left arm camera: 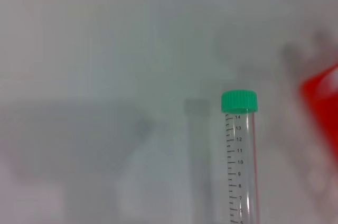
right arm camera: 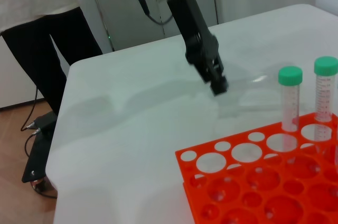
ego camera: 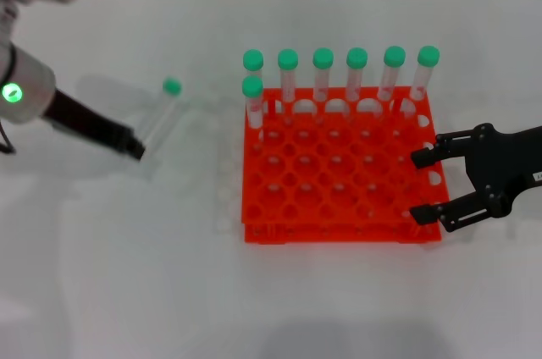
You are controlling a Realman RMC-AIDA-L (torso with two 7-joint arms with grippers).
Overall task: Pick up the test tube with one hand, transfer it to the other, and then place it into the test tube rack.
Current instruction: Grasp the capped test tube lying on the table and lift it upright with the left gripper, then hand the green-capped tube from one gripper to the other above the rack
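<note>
The left gripper (ego camera: 134,146), apparently clamped on the test tube (ego camera: 161,118), should carry it level toward the wide-open right gripper (ego camera: 423,185) beside the test tube rack (ego camera: 339,173); grip looks blurred

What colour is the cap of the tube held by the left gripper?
Green; the cap shows best in the left wrist view.

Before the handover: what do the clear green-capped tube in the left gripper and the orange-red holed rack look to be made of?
The clear green-capped test tube looks like transparent plastic, though glass can't be excluded: see-through wall, printed black graduations, ribbed matte cap. The orange-red rack looks like moulded plastic: uniform saturated colour, slight sheen, cleanly formed round holes.
</note>
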